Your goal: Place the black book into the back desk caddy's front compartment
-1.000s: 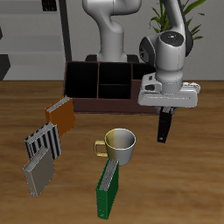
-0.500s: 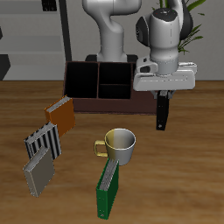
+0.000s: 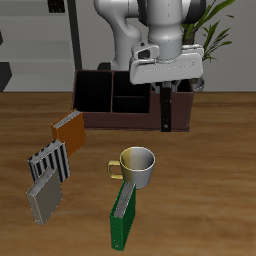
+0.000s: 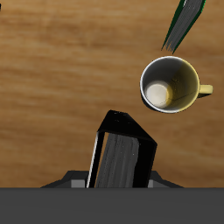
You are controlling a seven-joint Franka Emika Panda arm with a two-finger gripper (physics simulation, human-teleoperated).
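The black book (image 3: 165, 108) hangs upright from my gripper (image 3: 166, 86), which is shut on its upper end. It is held in the air in front of the back desk caddy (image 3: 105, 121), a long dark reddish-brown box with black cells. The front compartment (image 3: 131, 103) is the small middle cell by the caddy's front wall, and the book is off to one side of it. In the wrist view the black book (image 4: 122, 157) fills the space under the gripper, with its pale page edge showing, and the caddy is out of view there.
A cream mug (image 3: 137, 167) stands on the table nearer the front, seen also as the mug (image 4: 172, 84). A green book (image 3: 123, 214) stands beside it. An orange book (image 3: 69, 128), a black-and-white striped book and a grey book (image 3: 48, 165) stand farther out.
The gripper has carried the black book up and back toward the caddy, and sideways toward the caddy's middle.
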